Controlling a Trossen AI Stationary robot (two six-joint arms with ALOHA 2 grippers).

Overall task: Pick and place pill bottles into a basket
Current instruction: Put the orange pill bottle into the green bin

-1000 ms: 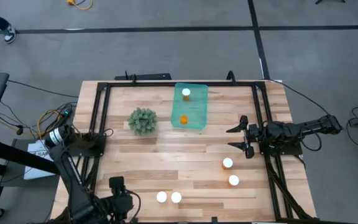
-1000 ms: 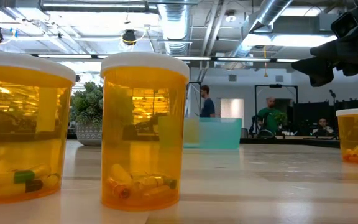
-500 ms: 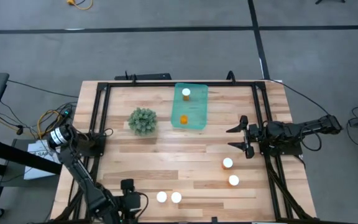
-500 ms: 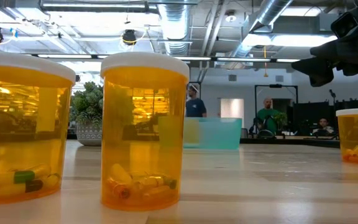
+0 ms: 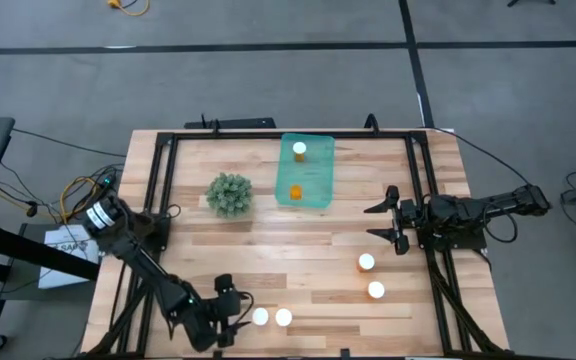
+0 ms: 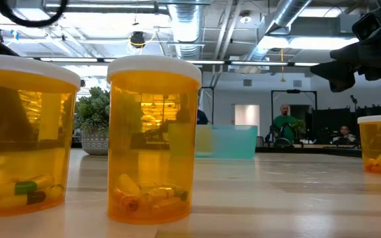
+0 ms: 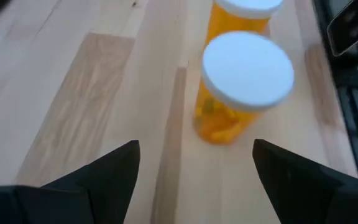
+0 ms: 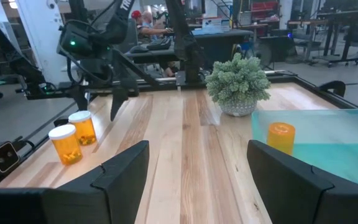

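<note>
Two orange pill bottles with white caps (image 5: 259, 317) (image 5: 283, 317) stand near the table's front edge. They fill the low view (image 6: 20, 135) (image 6: 153, 139). My left gripper (image 5: 238, 310) is open just to their left, and the nearer bottle (image 7: 243, 87) stands ahead of its fingers, untouched. Two more bottles (image 5: 366, 262) (image 5: 376, 290) stand at the right. The teal basket (image 5: 320, 172) at the far middle holds two bottles (image 5: 299, 150) (image 5: 295, 191). My right gripper (image 5: 380, 222) is open and empty at the table's right.
A green bushy plant (image 5: 229, 194) in a pot stands left of the basket. A black frame (image 5: 158, 180) runs around the tabletop. People show in the room behind the table in the low view (image 6: 284, 122).
My left gripper has gone toward the table's right edge along the front edge, closing on the two front bottles, the arm stretching out behind it. The bottles have stayed in place.
</note>
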